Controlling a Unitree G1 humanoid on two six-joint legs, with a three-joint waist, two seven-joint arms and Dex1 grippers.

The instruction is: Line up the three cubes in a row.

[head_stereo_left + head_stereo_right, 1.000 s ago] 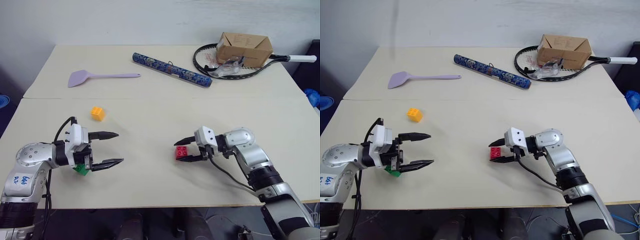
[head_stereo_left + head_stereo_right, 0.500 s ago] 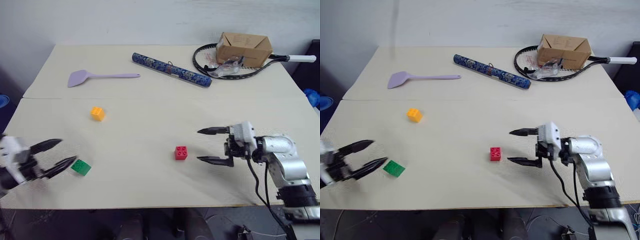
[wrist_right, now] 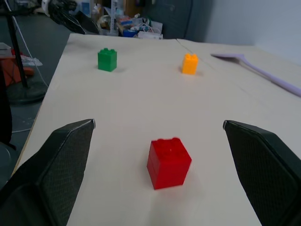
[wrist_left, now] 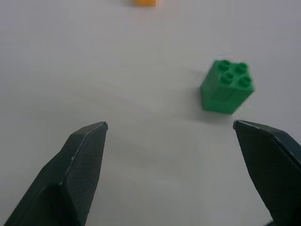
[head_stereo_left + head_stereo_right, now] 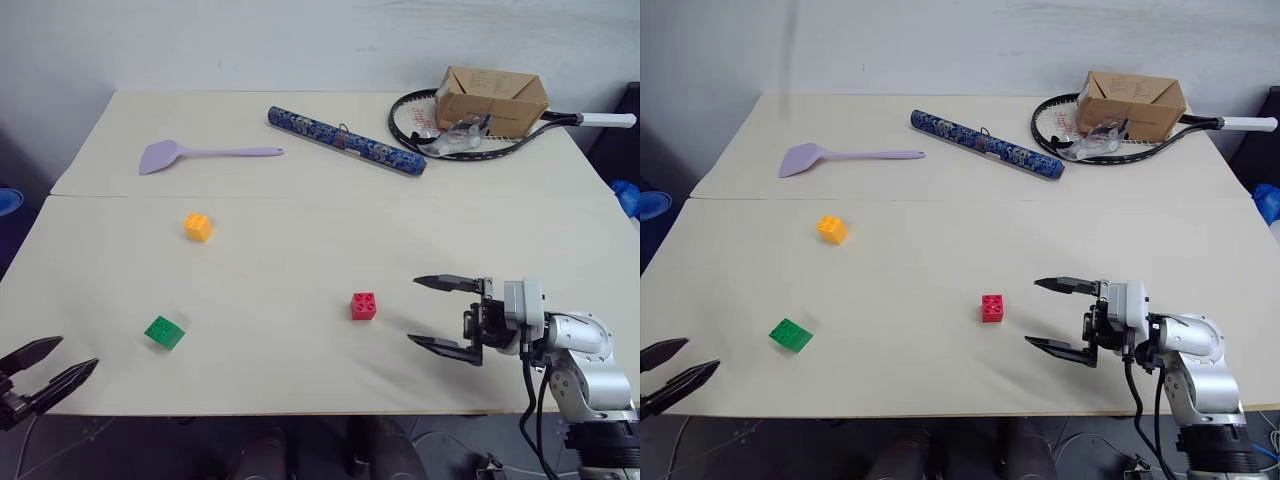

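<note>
Red cube [image 5: 363,305] sat near table [image 5: 300,260] centre, green cube [image 5: 164,332] front-left, orange-yellow cube [image 5: 197,226] behind it, all well apart. Both the left gripper [image 5: 48,366] and the right gripper [image 5: 442,314] stood spread, empty. Bricks looked light, rigid, smooth-walled, likely to skid; pinch opposite flat sides below the studs.

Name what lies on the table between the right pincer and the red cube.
Nothing: in the left eye view, bare tabletop separates the open right pincer from the red cube.

Orange-yellow cube [image 4: 143,2] cut by frame edge; left gripper [image 5: 45,365] arm out of frame
</note>
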